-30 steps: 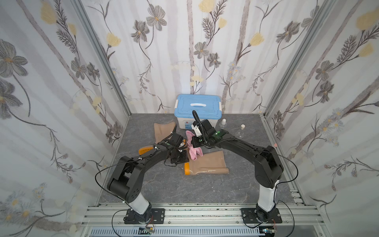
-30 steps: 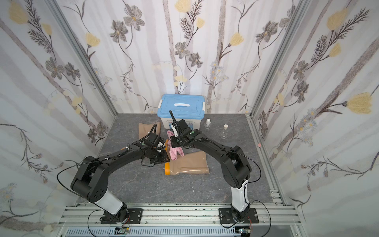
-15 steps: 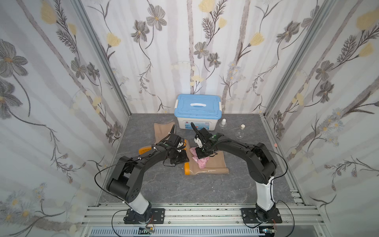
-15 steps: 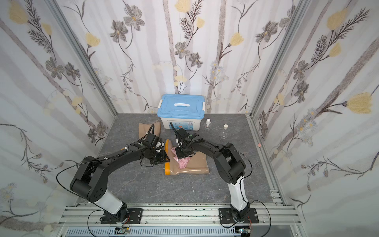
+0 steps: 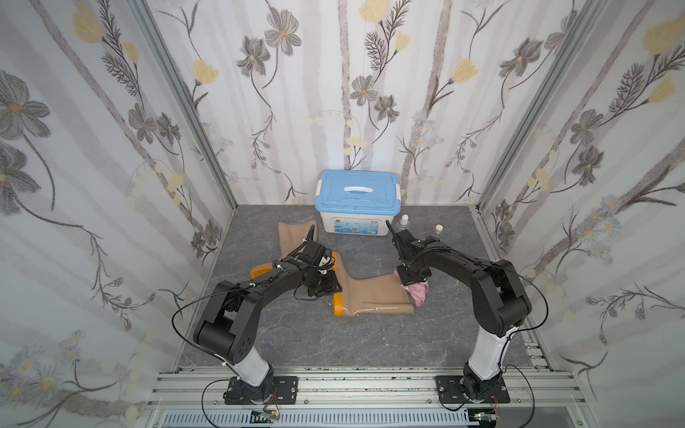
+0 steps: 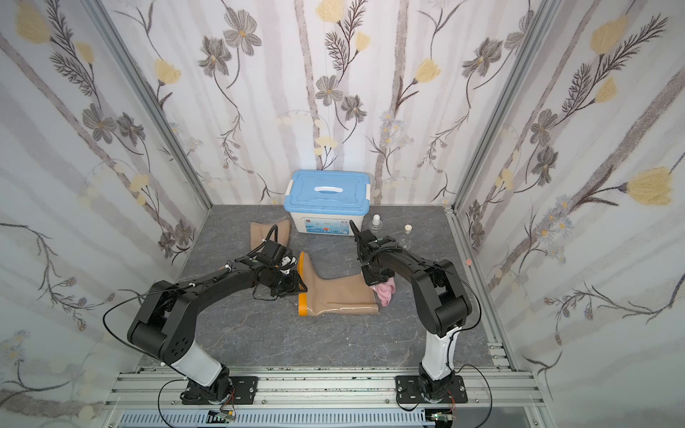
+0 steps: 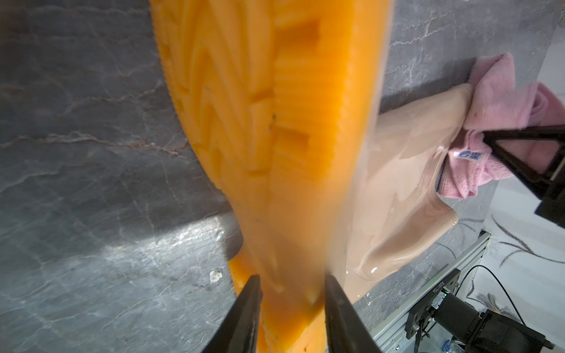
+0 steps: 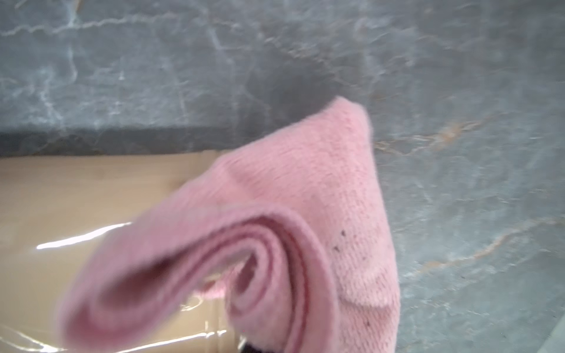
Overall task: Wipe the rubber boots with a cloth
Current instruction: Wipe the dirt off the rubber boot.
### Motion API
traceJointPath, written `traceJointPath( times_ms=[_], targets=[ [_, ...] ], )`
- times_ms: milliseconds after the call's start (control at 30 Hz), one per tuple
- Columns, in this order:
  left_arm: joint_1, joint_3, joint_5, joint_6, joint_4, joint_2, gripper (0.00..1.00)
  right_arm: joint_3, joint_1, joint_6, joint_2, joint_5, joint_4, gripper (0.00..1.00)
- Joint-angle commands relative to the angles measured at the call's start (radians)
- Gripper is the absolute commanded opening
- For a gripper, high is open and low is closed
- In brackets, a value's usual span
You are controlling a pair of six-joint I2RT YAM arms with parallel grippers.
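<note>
Drawn along the shaft from the foot end, where it was seen a second earlier, the cloth (image 5: 417, 293) is now bunched at the open top of the near boot (image 5: 370, 296). It has been carried there by the right gripper (image 5: 412, 277).

The near boot is laid on its side in the middle of the grey marbled tabletop (image 5: 370, 341), with its orange sole turned toward the left edge and its shaft pointed toward the right edge. The cloth is draped partly over the shaft's rim and partly onto the tabletop beside it. In the right wrist view the cloth (image 8: 275, 214) is seen rolled and folded over the glossy shaft, and the fingers are hidden behind it. The right gripper is closed tight, with the cloth pinched in it.

The left gripper (image 7: 292, 293) is set at a narrow opening, and the middle of the orange sole is clamped between its two fingers. The second boot (image 5: 296, 233) is left lying toward the back left corner, partly covered by the left arm. A blue-lidded box (image 5: 357, 192) is placed at the back edge.
</note>
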Motion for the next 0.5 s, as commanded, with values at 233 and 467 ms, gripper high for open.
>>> traceJointPath(
  times_ms=[233, 467],
  targets=[
    [0.004, 0.008, -0.039, 0.017, 0.005, 0.012, 0.37, 0.173, 0.257, 0.132, 0.041, -0.446, 0.267, 0.00],
    [0.006, 0.011, -0.038, 0.021, 0.006, 0.019, 0.37, 0.158, 0.312, 0.137, 0.137, -0.533, 0.256, 0.00]
  ],
)
